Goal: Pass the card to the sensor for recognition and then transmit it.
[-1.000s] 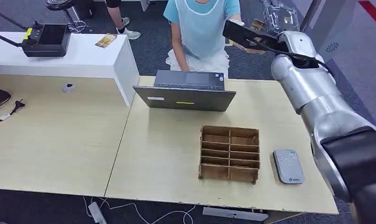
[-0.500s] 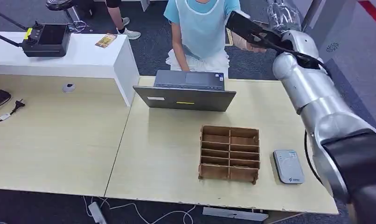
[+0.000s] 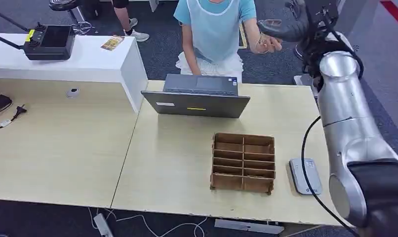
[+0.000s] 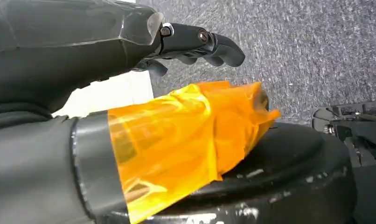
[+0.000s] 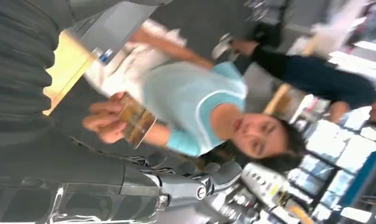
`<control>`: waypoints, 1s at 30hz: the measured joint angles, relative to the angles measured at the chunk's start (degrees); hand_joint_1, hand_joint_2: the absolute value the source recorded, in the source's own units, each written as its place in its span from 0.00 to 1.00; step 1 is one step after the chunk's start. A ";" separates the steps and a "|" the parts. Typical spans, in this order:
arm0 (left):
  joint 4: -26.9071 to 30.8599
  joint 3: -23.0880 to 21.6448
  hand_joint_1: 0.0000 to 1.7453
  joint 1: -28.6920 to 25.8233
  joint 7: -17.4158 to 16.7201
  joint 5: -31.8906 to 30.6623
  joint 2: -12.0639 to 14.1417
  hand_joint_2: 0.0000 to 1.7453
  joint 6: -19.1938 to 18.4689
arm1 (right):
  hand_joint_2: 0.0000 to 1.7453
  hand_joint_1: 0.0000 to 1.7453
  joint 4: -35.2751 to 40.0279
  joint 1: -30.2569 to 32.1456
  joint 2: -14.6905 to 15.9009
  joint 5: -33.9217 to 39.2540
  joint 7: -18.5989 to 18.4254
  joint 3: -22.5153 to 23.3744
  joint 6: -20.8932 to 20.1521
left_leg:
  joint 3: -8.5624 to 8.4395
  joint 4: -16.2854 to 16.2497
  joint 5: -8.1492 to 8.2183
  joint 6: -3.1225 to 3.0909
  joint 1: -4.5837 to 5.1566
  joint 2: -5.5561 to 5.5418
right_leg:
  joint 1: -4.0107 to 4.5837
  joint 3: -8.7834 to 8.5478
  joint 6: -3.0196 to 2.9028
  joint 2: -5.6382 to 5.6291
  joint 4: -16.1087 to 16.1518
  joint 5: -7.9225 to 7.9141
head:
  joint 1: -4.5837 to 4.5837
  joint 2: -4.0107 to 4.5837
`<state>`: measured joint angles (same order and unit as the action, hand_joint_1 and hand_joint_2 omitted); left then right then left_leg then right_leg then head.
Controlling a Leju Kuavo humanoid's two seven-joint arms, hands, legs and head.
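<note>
Checking the head view, I find my right robot hand (image 3: 291, 27) raised beyond the far edge of the pale wooden desk (image 3: 177, 163), fingers extended, holding nothing. The brown rectangular card (image 5: 137, 120) sits in a person's hand (image 5: 104, 122), just beside my robot hand. The grey flat card sensor (image 3: 305, 176) lies beside the brown compartmented wooden box (image 3: 243, 162). My left robot hand (image 4: 130, 93) hangs with fingers extended, empty.
</note>
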<state>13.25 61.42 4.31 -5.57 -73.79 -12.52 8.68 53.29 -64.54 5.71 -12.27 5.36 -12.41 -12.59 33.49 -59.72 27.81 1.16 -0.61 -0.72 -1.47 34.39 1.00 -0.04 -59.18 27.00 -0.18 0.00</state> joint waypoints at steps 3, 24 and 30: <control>0.00 0.39 0.00 -0.14 0.02 0.46 -0.02 0.00 0.22 | 1.00 0.00 4.23 1.88 2.05 7.03 0.24 0.74 -3.35 | -0.01 0.00 0.00 0.00 0.01 0.04 | -0.01 0.01 0.00 -0.06 0.01 0.00 | 0.00 0.00; 0.00 4.96 0.00 -0.22 0.00 5.18 -1.44 0.00 1.88 | 0.00 0.00 26.90 22.26 20.39 19.18 2.54 2.08 -3.62 | -0.03 -0.02 0.07 -0.05 0.03 -0.03 | -0.02 -0.05 0.03 0.05 0.06 0.02 | 0.00 0.00; 0.00 6.10 0.00 -0.28 0.46 6.19 -1.84 0.00 2.45 | 0.00 0.00 36.06 34.22 24.67 15.55 5.81 4.00 -3.47 | -0.02 0.01 0.07 -0.05 0.02 -0.07 | -0.01 -0.06 0.05 0.08 0.06 0.04 | 0.00 0.00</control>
<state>13.25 67.52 4.03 -5.11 -67.60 -14.36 11.13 89.36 -30.33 30.38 3.28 11.17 -8.41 -16.06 33.48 -59.72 27.89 1.11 -0.60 -0.79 -1.48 34.33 1.05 0.04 -59.13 27.05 -0.17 0.00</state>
